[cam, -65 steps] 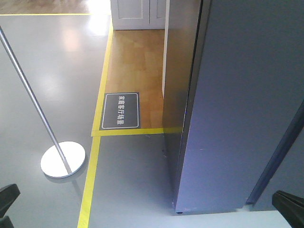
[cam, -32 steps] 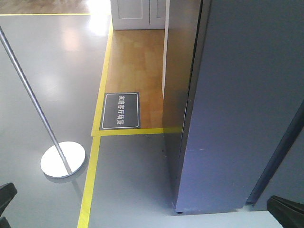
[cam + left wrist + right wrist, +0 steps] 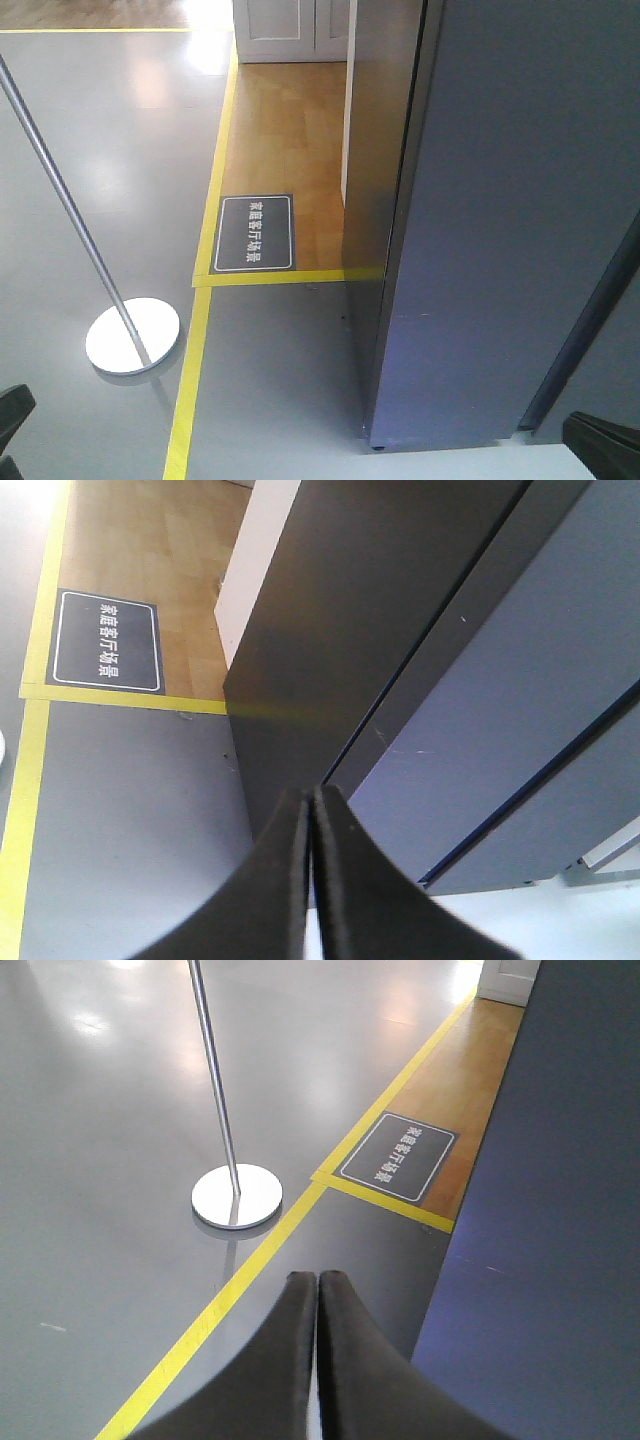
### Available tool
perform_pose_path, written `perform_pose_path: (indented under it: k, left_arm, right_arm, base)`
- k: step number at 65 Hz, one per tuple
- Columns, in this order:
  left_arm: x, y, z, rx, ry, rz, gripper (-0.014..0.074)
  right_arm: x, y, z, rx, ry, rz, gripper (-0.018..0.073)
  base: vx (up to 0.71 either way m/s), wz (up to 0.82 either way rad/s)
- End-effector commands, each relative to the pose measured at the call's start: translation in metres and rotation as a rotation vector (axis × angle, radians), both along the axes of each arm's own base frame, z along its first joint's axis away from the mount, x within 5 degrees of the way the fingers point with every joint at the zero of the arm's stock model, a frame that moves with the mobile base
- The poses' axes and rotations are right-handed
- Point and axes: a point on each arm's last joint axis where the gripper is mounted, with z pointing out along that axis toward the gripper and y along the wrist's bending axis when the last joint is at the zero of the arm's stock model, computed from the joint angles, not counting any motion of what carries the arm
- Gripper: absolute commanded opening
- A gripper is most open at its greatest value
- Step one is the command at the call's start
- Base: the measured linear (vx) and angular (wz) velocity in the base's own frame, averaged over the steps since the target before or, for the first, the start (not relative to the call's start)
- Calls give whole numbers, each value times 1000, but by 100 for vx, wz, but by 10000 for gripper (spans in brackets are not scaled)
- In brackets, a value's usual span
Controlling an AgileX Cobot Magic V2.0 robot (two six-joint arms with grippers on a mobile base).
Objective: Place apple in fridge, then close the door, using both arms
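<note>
The fridge (image 3: 375, 200) is a tall dark grey cabinet filling the right of the front view. Its door (image 3: 500, 220) shows only its smooth grey outside and lies flat against the cabinet along a thin dark seam (image 3: 400, 710). Nothing of the white inside shows. The apple is out of view in every frame. My left gripper (image 3: 312, 792) is shut with nothing in it, pointing at the fridge's lower left corner. The right gripper (image 3: 318, 1277) is shut and empty too, at the bottom right corner of the front view. Black arm parts (image 3: 605, 445) sit at the bottom corners.
A thin silver pole (image 3: 60, 200) on a round base (image 3: 133, 336) stands on the grey floor to the left. Yellow floor tape (image 3: 190, 380) borders a wooden floor patch with a dark sign (image 3: 255, 233). White panelled room doors (image 3: 290, 30) stand behind.
The black arm parts at the bottom corners have shifted slightly in the front view. The fridge and door look the same.
</note>
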Motion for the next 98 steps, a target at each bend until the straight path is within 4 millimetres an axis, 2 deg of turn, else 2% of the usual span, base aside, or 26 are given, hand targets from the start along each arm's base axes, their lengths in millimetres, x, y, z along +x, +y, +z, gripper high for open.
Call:
perform_pose_path:
  k: [1,19,28,37,46,54,63,79,98]
  left_arm:
    - [3,1,10,-24,-34,23,-6]
    - [3,4,8,-2,-13,51,-6]
    - [0,12,6,29,9,131,-6]
    - [-8,20,13,40,-80,218,-6]
    - [-21,24,18,151,-196,235,-6]
    - [-30,26,8,196,-275,246,-6]
    - [-36,27,-20,186,-337,269,-6]
    - [-38,29,-20,290,-342,273,-6]
    - [-38,32,-22,235,-322,310,-6]
  right_arm:
    - [3,-1,12,31,-50,-21,-3]
    - [3,-1,12,31,-50,-21,-3]
    - [3,-1,12,31,-50,-21,-3]
    - [3,-1,12,31,-50,-21,-3]
    - [3,-1,12,31,-50,-21,-3]
    - [3,-1,12,31,-50,-21,-3]
    - [3,-1,12,31,-50,-21,-3]
    - [3,0,12,33,-48,-19,-3]
    - [3,0,12,32,-49,-18,-3]
  base:
    - [0,0]
    - [0,0]
    - [0,0]
    - [0,0]
    - [0,0]
    - [0,0]
    - [0,0]
    - [0,0]
    - [0,0]
